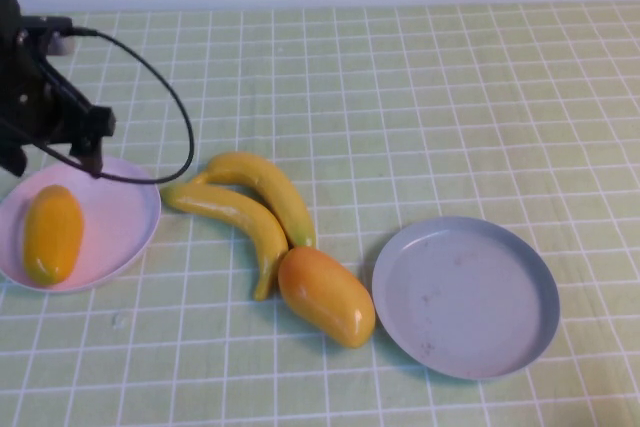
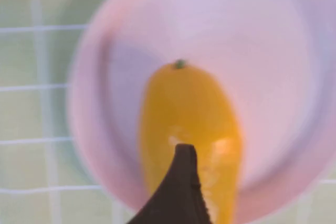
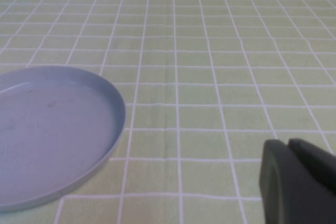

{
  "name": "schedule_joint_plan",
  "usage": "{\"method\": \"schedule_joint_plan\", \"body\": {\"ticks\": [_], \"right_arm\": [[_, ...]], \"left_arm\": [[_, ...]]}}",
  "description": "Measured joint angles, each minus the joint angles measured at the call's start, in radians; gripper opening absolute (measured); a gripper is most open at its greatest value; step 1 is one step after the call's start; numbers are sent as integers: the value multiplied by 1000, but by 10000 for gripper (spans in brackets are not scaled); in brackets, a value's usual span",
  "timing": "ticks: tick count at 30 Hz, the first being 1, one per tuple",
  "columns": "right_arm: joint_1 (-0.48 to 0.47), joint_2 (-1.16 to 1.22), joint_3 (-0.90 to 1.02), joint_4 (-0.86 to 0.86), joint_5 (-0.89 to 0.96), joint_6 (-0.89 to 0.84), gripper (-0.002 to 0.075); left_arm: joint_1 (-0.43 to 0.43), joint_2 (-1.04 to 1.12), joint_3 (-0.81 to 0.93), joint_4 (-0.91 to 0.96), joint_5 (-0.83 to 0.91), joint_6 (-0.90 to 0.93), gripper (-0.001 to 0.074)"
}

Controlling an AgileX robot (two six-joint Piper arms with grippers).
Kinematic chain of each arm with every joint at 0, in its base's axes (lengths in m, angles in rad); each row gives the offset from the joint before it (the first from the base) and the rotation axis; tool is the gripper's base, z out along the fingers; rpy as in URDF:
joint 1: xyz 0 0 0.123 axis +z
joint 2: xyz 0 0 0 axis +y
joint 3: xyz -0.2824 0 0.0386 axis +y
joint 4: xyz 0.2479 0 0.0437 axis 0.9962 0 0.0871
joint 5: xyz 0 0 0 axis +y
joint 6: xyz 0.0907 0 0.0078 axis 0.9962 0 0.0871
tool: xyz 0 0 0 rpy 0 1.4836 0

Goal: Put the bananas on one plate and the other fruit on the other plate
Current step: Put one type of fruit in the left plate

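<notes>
- Overhead camera first: pink plate (image 1: 120,237) sits at the table's (image 1: 420,97) left edge, and one mango (image 1: 52,233) lies on it, lengthwise, its near end at the rim.
- Left gripper (image 1: 60,142) hangs over the far rim of that pink plate, a black cable (image 1: 170,107) looping off it towards the bananas; from up here I cannot tell how its fingers stand.
- Right of the pink plate, both bananas (image 1: 255,207) lie on the cloth side by side, touching, their far ends close to the plate's rim.
- Second mango (image 1: 326,295) rests against the bananas' near tips (still on the cloth, not on a plate).
- Just right of that mango sits the grey-blue plate (image 1: 465,297), nothing on it.
- Left wrist camera now: looking straight down onto the pink plate (image 2: 273,51), mango (image 2: 184,114) in the middle, stem end showing.
- One dark fingertip (image 2: 181,192) crosses the mango's body; only that one shows, so apart or together stays unclear.
- Right wrist camera: grey-blue plate (image 3: 52,129) fills one corner on the green checked cloth.
- Right gripper (image 3: 294,182) hovers off to the plate's side, fingers pressed together on nothing.
</notes>
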Motion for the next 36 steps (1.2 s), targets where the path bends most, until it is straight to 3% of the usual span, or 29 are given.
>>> {"method": "schedule_joint_plan", "body": {"ticks": [5,14,16,20,26,36], "right_arm": [[0,0,0,0,0,0,-15],[0,0,0,0,0,0,-15],[0,0,0,0,0,0,-15],[0,0,0,0,0,0,-15],[0,0,0,0,0,0,-15],[0,0,0,0,0,0,-15]], "left_arm": [[-65,-36,-22,-86,10,-3,615],[-435,-51,-24,-106,10,-14,615],[-498,-51,-24,-107,10,38,615],[-590,-51,-24,-105,12,387,613],[-634,-51,-24,-103,14,861,596],[-628,-51,94,-130,8,1154,567]]}}
